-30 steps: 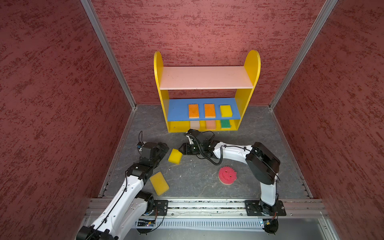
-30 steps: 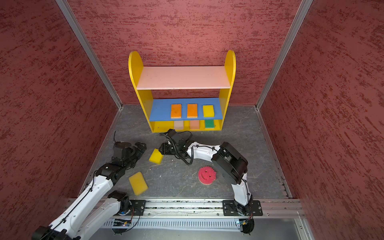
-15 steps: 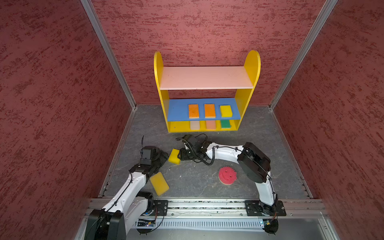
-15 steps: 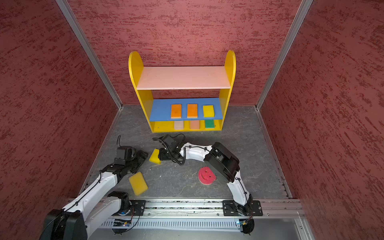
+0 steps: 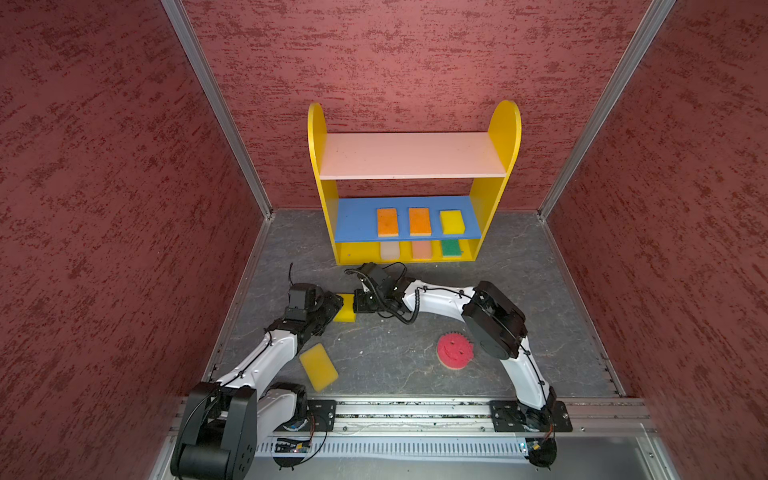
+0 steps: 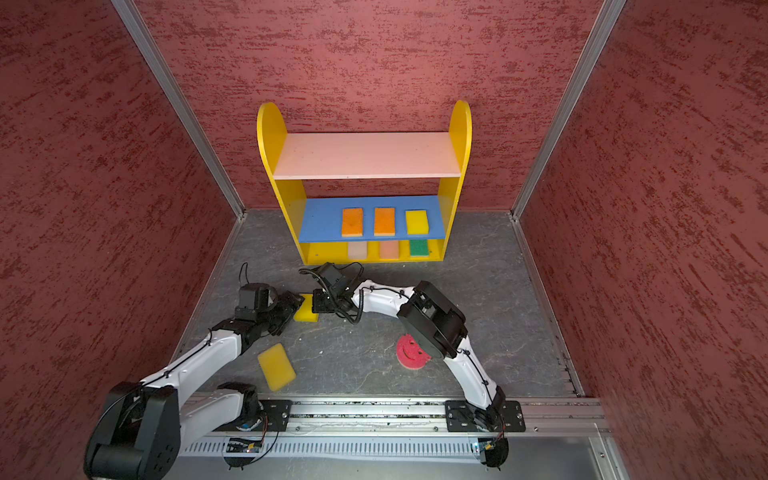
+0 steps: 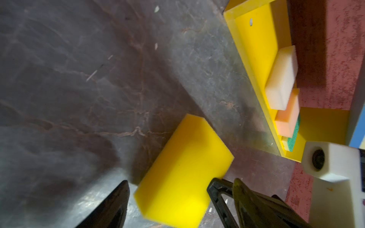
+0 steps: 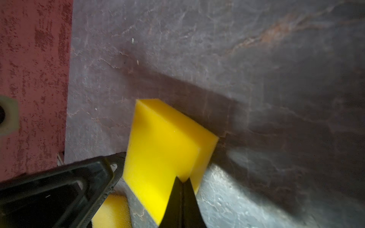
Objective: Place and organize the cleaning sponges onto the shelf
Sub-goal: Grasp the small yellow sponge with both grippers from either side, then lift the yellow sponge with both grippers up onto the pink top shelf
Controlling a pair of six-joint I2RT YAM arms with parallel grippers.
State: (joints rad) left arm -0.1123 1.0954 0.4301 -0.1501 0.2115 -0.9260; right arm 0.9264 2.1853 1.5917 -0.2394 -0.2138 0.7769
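A yellow sponge (image 5: pixel 345 308) (image 6: pixel 306 309) sits tilted on the floor between my two grippers. My right gripper (image 8: pixel 182 180) (image 5: pixel 359 302) is shut, pinching that sponge's (image 8: pixel 162 144) near edge. My left gripper (image 7: pixel 180 183) (image 5: pixel 332 306) is open and straddles the other end of it (image 7: pixel 183 163). A second yellow sponge (image 5: pixel 318 366) lies by the left arm, and the round pink smiley one (image 5: pixel 454 351) lies by the right arm. On the shelf (image 5: pixel 503 124), the blue board holds two orange sponges (image 5: pixel 387 222) (image 5: pixel 419 221) and a yellow one (image 5: pixel 451 221). The bottom board holds cream (image 5: pixel 390 250), peach (image 5: pixel 422 249) and green (image 5: pixel 451 247).
Red textured walls (image 5: pixel 124 208) close in the grey floor (image 5: pixel 395 374) on three sides. A metal rail (image 5: pixel 415 409) carrying both arm bases runs along the front. The shelf's pink top board (image 5: pixel 411 156) is bare. The right arm's elbow (image 5: pixel 494 324) hangs beside the pink sponge.
My right gripper has closed onto the yellow sponge's edge. My left arm has drawn lower and in toward the sponge, its jaws slightly narrower. The other sponges have not moved.
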